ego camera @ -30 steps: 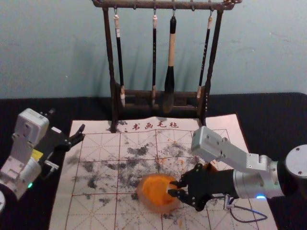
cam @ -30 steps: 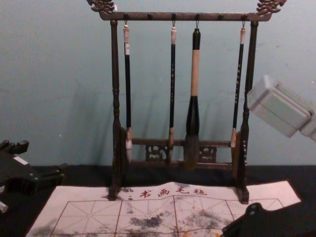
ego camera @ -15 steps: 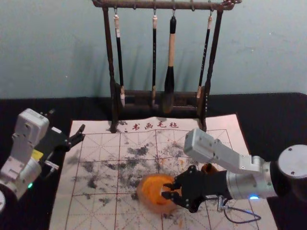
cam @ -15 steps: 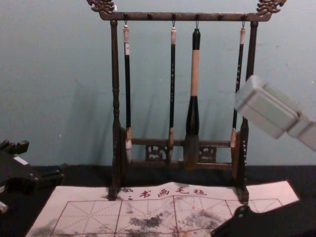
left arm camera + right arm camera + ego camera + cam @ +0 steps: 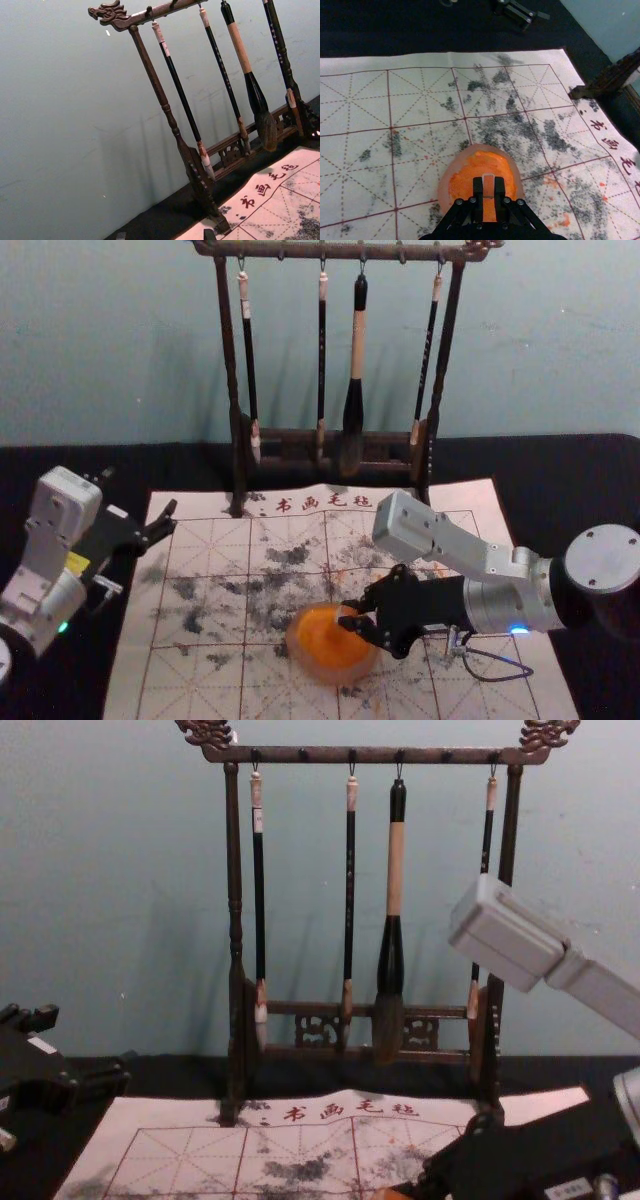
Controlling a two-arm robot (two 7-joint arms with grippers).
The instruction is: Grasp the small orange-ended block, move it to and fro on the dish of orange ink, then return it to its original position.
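My right gripper [image 5: 346,616] is over the orange ink dish [image 5: 310,670] in the head view, near its upper right part. In the right wrist view, the small block [image 5: 488,187] is held between the closed fingertips of this gripper [image 5: 488,194], above the orange ink. The dish [image 5: 445,188] has a pale pinkish rim; whether the block's lower end touches the ink is hidden. My left gripper [image 5: 140,491] stays parked, open, at the mat's left edge; in the left wrist view its fingertips [image 5: 165,235] are spread at the bottom.
A dark wooden rack [image 5: 238,430] with several hanging brushes stands behind the dish, at the mat's far edge. The ink-stained white mat [image 5: 200,685] lies on the black tabletop [image 5: 60,455] under the dish. The right forearm reaches across the mat's right side.
Over the last second my right gripper has moved left across the dish and then slightly toward the rack. The left arm and the dish have stayed in place.
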